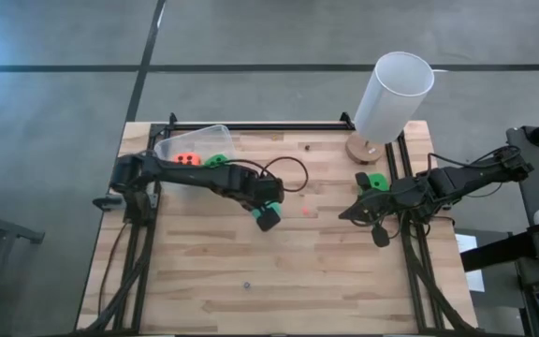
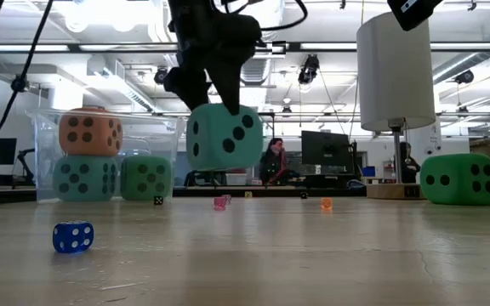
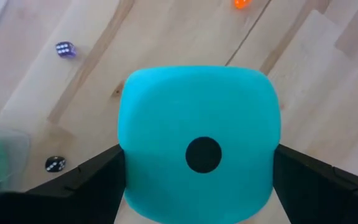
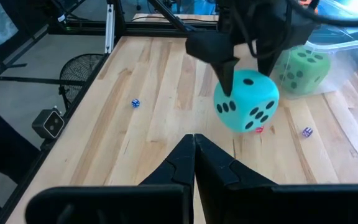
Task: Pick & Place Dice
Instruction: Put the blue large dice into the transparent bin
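A teal die (image 2: 224, 136) with black pips hangs above the middle of the table in my left gripper (image 1: 268, 217), which is shut on it. In the clear tub (image 1: 195, 142) at the far left, an orange die (image 2: 90, 132) sits on top of another teal one (image 2: 83, 177), with a green die (image 2: 145, 177) beside them. A further green die (image 1: 374, 180) rests on the table at the far right. My right gripper (image 4: 194, 146) waits shut just nearer than that die, with nothing in it. My left gripper pinches the teal die by two opposite faces (image 3: 132, 168), one finger (image 3: 92, 186) on each side. The fingers come from above, pointing steeply down. The die hangs below them, clear of the table and a little tilted, its one-pip face toward the wrist camera.
A tall white cylinder (image 1: 393, 94) stands on a round wooden base at the far right. Several tiny dice lie scattered on the wood, among them a blue one (image 2: 73, 236) near the front and an orange one (image 2: 327, 204). The near half of the table has free room.
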Robot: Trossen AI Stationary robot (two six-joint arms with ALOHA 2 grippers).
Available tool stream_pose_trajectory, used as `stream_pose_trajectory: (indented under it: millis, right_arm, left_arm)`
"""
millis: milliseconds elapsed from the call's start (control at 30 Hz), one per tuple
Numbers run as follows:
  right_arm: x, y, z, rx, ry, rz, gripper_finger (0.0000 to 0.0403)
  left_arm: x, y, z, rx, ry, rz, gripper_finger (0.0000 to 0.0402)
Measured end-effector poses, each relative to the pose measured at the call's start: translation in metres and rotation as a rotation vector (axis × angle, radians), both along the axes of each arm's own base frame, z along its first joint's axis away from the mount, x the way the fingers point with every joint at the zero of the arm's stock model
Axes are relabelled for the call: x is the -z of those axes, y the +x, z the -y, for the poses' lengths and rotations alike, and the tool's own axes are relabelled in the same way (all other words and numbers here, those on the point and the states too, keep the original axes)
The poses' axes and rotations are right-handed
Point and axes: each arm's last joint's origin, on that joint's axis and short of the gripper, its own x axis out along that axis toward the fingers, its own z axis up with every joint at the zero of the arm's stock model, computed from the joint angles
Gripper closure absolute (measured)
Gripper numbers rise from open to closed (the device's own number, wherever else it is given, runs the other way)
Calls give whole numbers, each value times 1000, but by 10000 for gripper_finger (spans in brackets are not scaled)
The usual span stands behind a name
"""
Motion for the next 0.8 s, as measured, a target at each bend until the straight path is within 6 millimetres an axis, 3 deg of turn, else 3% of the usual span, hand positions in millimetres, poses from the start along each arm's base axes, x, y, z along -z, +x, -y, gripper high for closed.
stream_pose_trajectory:
  millis: [167, 800]
  right_arm:
    - [0, 0, 0, 0, 0, 1, 394]
    - [0, 0, 0, 0, 0, 1, 394]
  left_arm:
    - [-8, -3, -1, -5, 12, 28, 50]
    - [-9, -3, -2, 18, 58, 23, 51]
